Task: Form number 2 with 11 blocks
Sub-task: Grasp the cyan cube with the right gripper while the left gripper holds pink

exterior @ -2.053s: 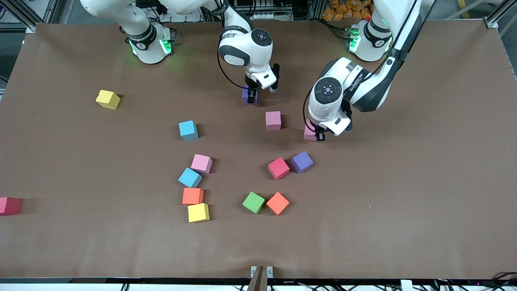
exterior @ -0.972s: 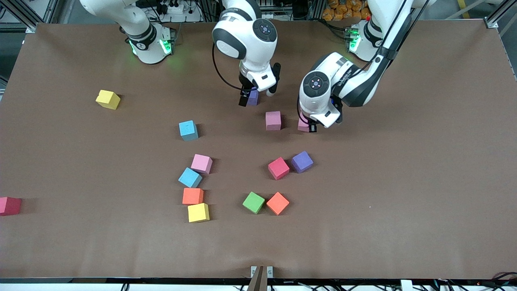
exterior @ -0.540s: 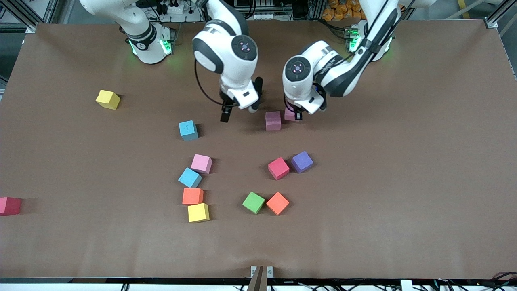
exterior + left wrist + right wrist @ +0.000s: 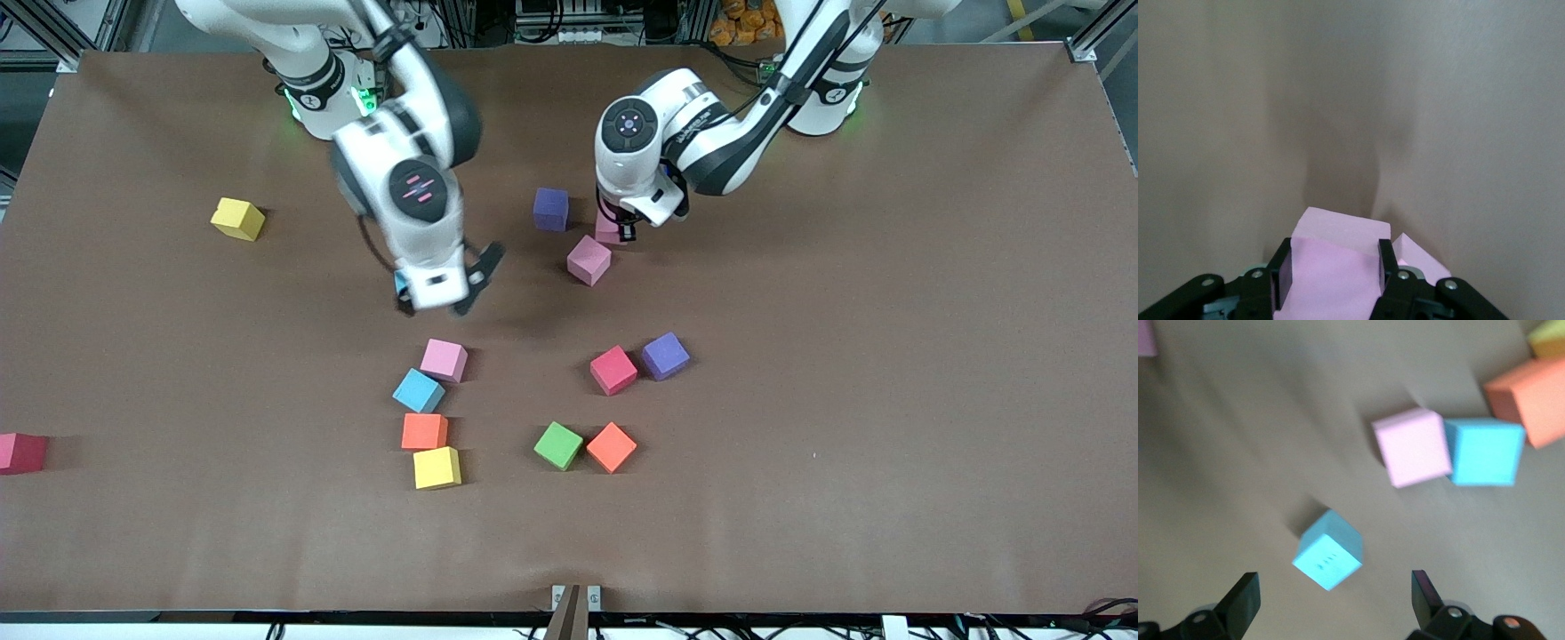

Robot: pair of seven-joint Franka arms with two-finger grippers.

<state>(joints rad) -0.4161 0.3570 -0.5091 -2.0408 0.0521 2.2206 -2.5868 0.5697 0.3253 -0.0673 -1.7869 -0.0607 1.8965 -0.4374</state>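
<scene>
Right tool [image 4: 442, 298]: jaws apart, empty, over a light blue block [image 4: 1328, 549]; misaligned descent may knock it away.
Tilted pink block [image 4: 589, 260]: loose on desk [image 4: 889, 356].
Left tool [image 4: 622, 229]: clamped on pink block [image 4: 1331, 267], touching the tilted one; may shove it askew.

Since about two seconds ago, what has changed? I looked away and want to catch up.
The right gripper rose away from the purple cube and swung, open, to over a light blue cube. The left gripper, shut on a pink cube, carried it toward the purple cube; it now touches the loose pink cube, which has turned. The other cubes stayed put.
</scene>
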